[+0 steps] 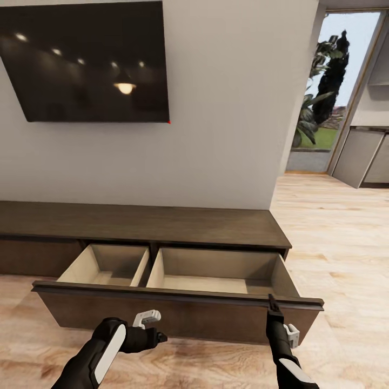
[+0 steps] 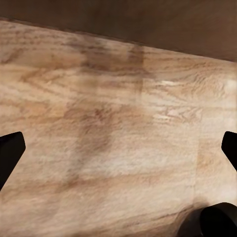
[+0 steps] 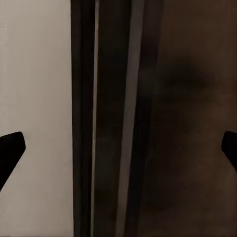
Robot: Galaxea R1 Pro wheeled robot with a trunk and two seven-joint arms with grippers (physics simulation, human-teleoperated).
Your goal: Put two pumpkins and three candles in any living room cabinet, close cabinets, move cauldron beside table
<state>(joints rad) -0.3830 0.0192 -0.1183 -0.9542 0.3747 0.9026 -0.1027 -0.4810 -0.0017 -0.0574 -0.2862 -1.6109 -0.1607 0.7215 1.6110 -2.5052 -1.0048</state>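
So the robot's parked right in front of the cabinet (image 1: 162, 224), that long low dark-brown TV console against the white wall, under the wall-mounted TV (image 1: 89, 59). One wide drawer (image 1: 178, 310) is pulled all the way out toward the robot, and you can look straight down into it: two pale beige compartments, split by a divider, the left one smaller than the right. Both look bare inside as far as I can see.

The right gripper (image 1: 273, 303) is up at the drawer's front edge near its right end, fingers pointing at the top rim of the drawer front. In the right wrist view (image 3: 118, 148) its two dark fingertips (image 3: 10, 148) sit spread far apart at either side, with the drawer's dark rim running between them and beige interior on one side. It's wide open and has hold of nothing, though it's straddling that front edge pretty closely.

The left gripper (image 1: 156, 337) hangs lower, in front of the drawer face, just off it. Its wrist camera looks at the light wood floor (image 2: 118, 128) with a strip of the dark drawer front along one edge; the fingertips (image 2: 11, 155) are also spread wide and holding nothing.

Off to the right there's an opening with a leafy plant (image 1: 316, 102) and some greenery outside.
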